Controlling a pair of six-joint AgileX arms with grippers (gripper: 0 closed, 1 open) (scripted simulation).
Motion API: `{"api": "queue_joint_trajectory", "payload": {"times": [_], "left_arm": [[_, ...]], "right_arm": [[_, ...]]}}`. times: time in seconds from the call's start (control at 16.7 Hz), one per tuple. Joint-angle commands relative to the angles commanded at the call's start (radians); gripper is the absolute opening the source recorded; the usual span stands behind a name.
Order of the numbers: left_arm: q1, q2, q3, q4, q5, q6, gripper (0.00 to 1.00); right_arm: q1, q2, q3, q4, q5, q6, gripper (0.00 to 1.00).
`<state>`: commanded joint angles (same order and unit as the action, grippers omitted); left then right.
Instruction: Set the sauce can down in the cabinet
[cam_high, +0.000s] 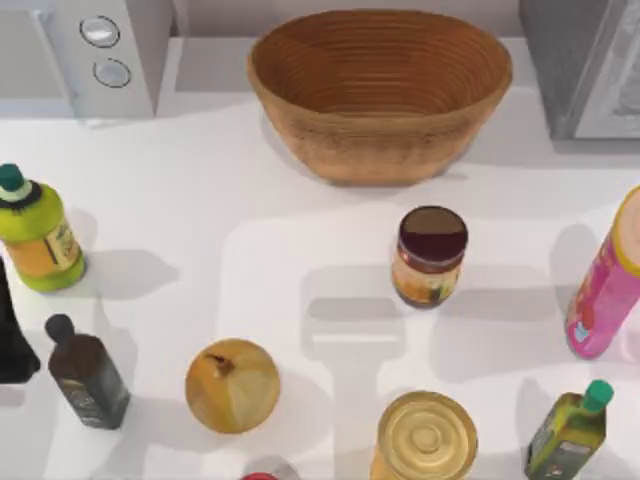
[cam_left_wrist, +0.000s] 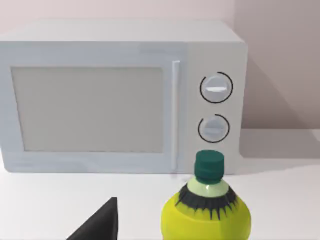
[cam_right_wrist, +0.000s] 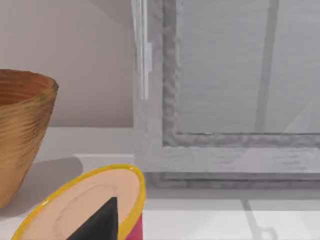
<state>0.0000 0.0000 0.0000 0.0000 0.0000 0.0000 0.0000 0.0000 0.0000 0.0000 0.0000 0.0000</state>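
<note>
Upright, sauce can stands well apart from left pincer, whose grip possibly hidden.

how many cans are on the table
2: the sauce can right of centre, in front of the basket, and a gold-topped can at the near edge. A red item there may be another.

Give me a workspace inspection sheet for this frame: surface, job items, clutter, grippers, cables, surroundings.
Surface: white table, crowded.
Job's things: sauce can upright mid-table, untouched; cabinet back right, door panel shut.
Clutter: basket; gold-top can; onion; yellow-green bottle; dark bottle; pink container; olive bottle.
Grippers: left gripper, dark fingertip facing the microwave; right gripper, fingertip over the pink container.
Cables: nothing seen.
Surroundings: microwave back left; plain wall.
</note>
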Motion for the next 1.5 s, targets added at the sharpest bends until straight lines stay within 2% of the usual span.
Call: {"api": "queue_joint_trajectory", "payload": {"times": [0.24, 0.54, 0.96, 1.26, 1.5], "left_arm": [[0.0, 0.0, 0.0, 0.0, 0.0, 0.0, 1.0], [0.0, 0.0, 0.0, 0.0, 0.0, 0.0, 1.0], [0.0, 0.0, 0.0, 0.0, 0.0, 0.0, 1.0], [0.0, 0.0, 0.0, 0.0, 0.0, 0.0, 1.0], [0.0, 0.0, 0.0, 0.0, 0.0, 0.0, 1.0]], "right_arm": [[0.004, 0.031, 0.029, 0.005, -0.012, -0.028, 1.0], [0.034, 0.292, 0.269, 0.013, -0.096, -0.219, 1.0], [0.115, 1.027, 0.778, -0.105, -0.323, -0.643, 1.0], [0.184, 1.566, 1.085, -0.308, -0.521, -0.946, 1.0], [0.223, 1.859, 1.243, -0.493, -0.657, -1.132, 1.0]]}}
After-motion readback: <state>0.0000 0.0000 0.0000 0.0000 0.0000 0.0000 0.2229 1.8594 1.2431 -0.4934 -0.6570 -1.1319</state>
